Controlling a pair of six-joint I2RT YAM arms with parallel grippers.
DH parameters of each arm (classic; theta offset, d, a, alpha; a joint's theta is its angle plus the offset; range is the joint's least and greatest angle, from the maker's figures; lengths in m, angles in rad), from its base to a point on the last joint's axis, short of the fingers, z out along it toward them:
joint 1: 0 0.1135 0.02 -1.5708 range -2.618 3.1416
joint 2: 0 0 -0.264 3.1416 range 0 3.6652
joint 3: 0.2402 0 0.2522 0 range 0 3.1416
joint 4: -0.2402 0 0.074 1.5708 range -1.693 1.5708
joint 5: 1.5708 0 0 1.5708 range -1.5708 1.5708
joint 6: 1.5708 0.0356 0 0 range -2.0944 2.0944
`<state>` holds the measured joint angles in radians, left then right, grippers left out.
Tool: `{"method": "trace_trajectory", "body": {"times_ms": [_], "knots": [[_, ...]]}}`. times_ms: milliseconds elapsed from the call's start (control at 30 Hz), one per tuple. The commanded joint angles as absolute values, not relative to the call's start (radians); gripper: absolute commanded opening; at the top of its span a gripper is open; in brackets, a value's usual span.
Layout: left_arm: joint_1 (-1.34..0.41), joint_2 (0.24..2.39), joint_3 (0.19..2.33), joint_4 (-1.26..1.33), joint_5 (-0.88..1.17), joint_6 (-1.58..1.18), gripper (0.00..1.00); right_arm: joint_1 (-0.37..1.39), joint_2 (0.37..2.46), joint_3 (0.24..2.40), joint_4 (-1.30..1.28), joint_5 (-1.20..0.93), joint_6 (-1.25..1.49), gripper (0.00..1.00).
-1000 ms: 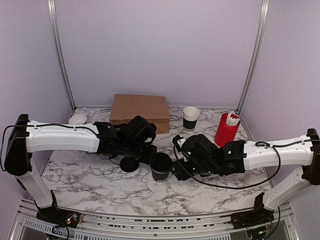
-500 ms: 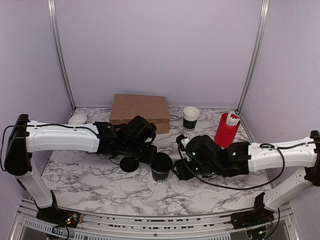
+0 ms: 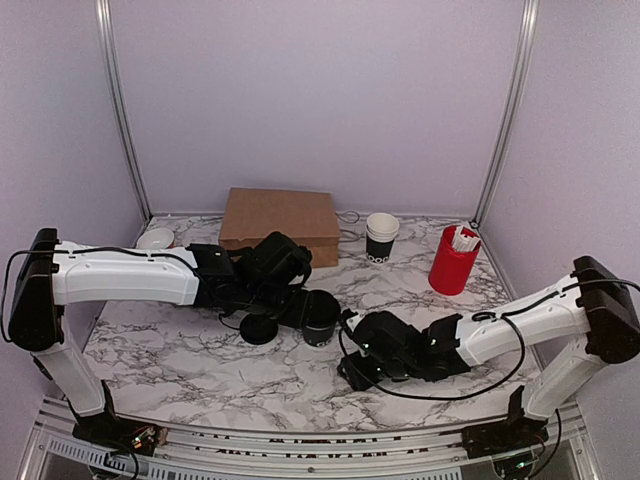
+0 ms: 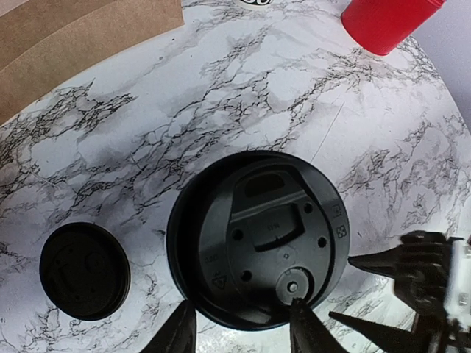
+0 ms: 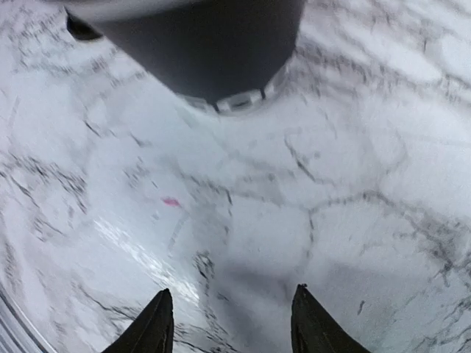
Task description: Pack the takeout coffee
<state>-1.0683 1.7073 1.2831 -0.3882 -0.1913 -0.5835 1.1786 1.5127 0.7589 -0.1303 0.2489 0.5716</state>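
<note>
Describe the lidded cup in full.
The cup is small, black and matte, upright on the marble table, with small white print low on its side. A round black plastic lid with a sip flap sits on it. The left claw hangs open over the lid's near edge; contact is unclear. A second lid lies apart beside it.

White arms, black joints, thin cables.

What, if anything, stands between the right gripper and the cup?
Nothing visible does. Only bare table lies between the right gripper and the cup; the left gripper sits on the cup's far side, out of that path.
</note>
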Motion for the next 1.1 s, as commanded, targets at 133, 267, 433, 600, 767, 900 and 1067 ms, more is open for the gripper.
{"method": "trace_trajectory", "body": {"times_ms": [133, 267, 433, 600, 767, 900, 1067], "knots": [[-1.069, 1.723, 1.268, -0.394, -0.203, -0.584, 0.43, 1.17, 1.446, 0.815, -0.163, 0.268, 0.601, 0.53], [-1.068, 1.717, 1.269, -0.395, -0.205, -0.582, 0.43, 1.17, 1.375, 0.918, -0.222, 0.334, 0.531, 0.53], [-1.069, 1.718, 1.273, -0.395, -0.204, -0.582, 0.43, 1.164, 1.311, 1.006, -0.178, 0.408, 0.399, 0.56], [-1.068, 1.718, 1.278, -0.394, -0.206, -0.581, 0.43, 1.037, 1.379, 0.927, -0.06, 0.248, 0.403, 0.57], [-1.068, 1.728, 1.284, -0.396, -0.206, -0.577, 0.43, 0.991, 1.602, 0.838, 0.007, 0.063, 0.48, 0.51], [-1.069, 1.732, 1.29, -0.395, -0.203, -0.574, 0.43, 1.038, 1.62, 0.802, 0.0, 0.077, 0.533, 0.5], [-1.068, 1.73, 1.3, -0.401, -0.201, -0.57, 0.43, 1.04, 1.506, 0.833, -0.083, 0.181, 0.538, 0.53]]}}
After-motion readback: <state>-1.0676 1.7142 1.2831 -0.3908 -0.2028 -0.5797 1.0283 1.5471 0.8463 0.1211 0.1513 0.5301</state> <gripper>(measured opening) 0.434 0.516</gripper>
